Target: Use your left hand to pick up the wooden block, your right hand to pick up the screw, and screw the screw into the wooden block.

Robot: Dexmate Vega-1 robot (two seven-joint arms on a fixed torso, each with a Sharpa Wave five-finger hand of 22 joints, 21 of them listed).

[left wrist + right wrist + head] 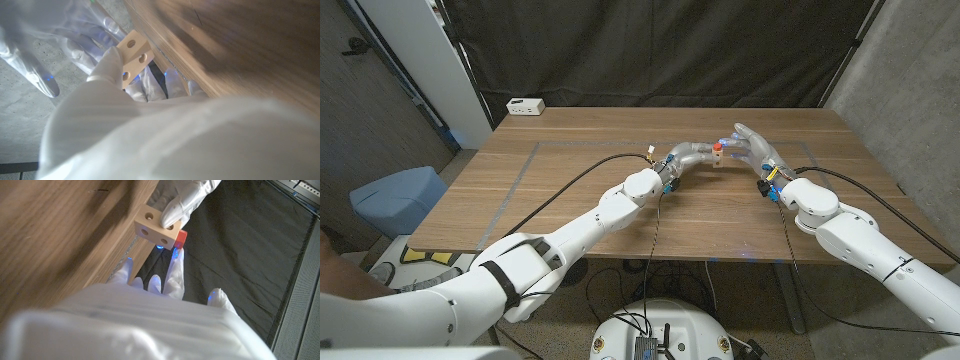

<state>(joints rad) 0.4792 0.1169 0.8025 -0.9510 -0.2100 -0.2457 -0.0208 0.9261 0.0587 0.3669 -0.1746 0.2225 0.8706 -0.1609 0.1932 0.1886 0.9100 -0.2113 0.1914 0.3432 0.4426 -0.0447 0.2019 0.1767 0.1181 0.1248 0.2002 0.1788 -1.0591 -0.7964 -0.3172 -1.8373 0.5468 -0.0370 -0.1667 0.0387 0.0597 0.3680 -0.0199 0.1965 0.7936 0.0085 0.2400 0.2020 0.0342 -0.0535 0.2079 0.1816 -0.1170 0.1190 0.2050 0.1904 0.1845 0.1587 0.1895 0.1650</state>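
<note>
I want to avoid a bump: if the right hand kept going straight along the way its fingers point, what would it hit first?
Most likely the wooden block with its red screw, held by the left hand just ahead of the right hand; depth is unclear.

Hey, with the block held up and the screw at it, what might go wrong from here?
The left hand holds the wooden block by fingertips only, above the table; turning force may twist it loose. The red screw looks barely seated, so it might tilt or drop. The right hand has several fingers spread, so its hold may be thin.
</note>
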